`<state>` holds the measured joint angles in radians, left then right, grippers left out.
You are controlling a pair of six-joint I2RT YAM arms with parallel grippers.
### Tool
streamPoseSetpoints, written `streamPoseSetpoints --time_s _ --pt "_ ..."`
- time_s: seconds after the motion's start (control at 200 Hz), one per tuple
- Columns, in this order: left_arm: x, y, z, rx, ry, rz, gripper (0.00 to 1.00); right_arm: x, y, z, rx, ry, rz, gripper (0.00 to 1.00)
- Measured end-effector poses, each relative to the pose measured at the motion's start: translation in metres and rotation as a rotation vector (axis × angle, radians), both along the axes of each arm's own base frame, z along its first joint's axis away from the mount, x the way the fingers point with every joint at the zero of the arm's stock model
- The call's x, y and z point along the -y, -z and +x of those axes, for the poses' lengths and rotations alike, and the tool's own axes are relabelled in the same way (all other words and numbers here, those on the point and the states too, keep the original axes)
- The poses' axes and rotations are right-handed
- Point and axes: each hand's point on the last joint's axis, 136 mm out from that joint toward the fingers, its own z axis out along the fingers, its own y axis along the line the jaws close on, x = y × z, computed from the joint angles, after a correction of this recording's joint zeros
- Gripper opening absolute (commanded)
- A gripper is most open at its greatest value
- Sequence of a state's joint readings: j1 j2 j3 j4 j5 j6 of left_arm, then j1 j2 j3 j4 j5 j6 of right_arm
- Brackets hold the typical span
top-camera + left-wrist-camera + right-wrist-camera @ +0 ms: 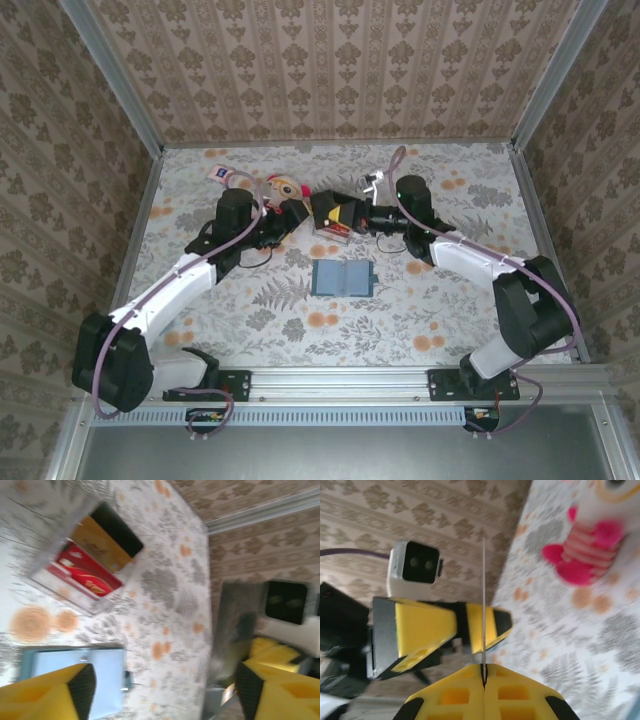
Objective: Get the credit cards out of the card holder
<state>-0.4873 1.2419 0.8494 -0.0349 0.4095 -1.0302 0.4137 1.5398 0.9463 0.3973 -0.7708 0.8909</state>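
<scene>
Card holder (341,278) lies open and flat on the floral tabletop (450,310), near the middle, on the near side of both hands. It is square and soft-looking, with a teal edge, a lighter blue-grey inside and a fold line down the centre. The left wrist view shows its pale blue inside at the bottom left, blurred; slot contents cannot be told.

Credit cards (92,550) stand together in a small clear plastic box on the tabletop beyond the holder and apart from it. One is red with white and orange print, one tan/orange, one dark, all small thin rectangles, blurred. From above, the box reads as a red-and-black patch between the two hands.

Left hand (165,685) is wide open, its yellow fingers (50,697) far apart at the frame's bottom corners with nothing between them. It hovers on the left side of the box.

Right hand (484,672) is closed, its yellow fingers pressed together on a single credit card (483,600). That card is seen edge-on as a thin pale line standing straight up from the fingertips, so its colour cannot be told. One of the left hand's fingers is just beside it.

Plush doll (283,188) lies behind the left hand, with a pink-and-white striped part in the right wrist view. Small packet (218,172) sits at the far left.
</scene>
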Motion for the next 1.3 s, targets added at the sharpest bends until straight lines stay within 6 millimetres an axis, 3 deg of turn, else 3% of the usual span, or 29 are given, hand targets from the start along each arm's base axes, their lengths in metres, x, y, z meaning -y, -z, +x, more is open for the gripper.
streamPoseSetpoints --time_s 0.18,0.31,0.385,0.53,0.695,0.94,1.3 --pt "-0.025 0.032 -0.001 -0.077 -0.051 0.142 1.0 0.021 -0.016 0.036 0.249 0.096 -0.281 0.0" --pt "-0.043 0.054 -0.002 -0.129 -0.078 0.232 1.0 0.027 -0.019 0.062 0.401 0.08 -0.485 0.0" --pt "-0.051 0.061 -0.004 -0.149 -0.086 0.267 1.0 0.031 -0.007 0.073 0.465 0.048 -0.601 0.0" --pt "-0.056 0.071 -0.008 -0.173 -0.077 0.304 1.0 0.044 0.037 0.091 0.522 -0.055 -0.834 0.0" --pt "-0.058 0.08 -0.012 -0.202 -0.062 0.331 1.0 0.054 0.068 0.114 0.589 -0.188 -1.014 0.0" --pt "-0.058 0.081 -0.012 -0.201 -0.058 0.335 1.0 0.059 0.084 0.132 0.654 -0.333 -1.123 0.0" --pt "-0.057 0.082 -0.012 -0.202 -0.052 0.336 1.0 0.061 0.111 0.129 0.642 -0.479 -1.166 0.0"
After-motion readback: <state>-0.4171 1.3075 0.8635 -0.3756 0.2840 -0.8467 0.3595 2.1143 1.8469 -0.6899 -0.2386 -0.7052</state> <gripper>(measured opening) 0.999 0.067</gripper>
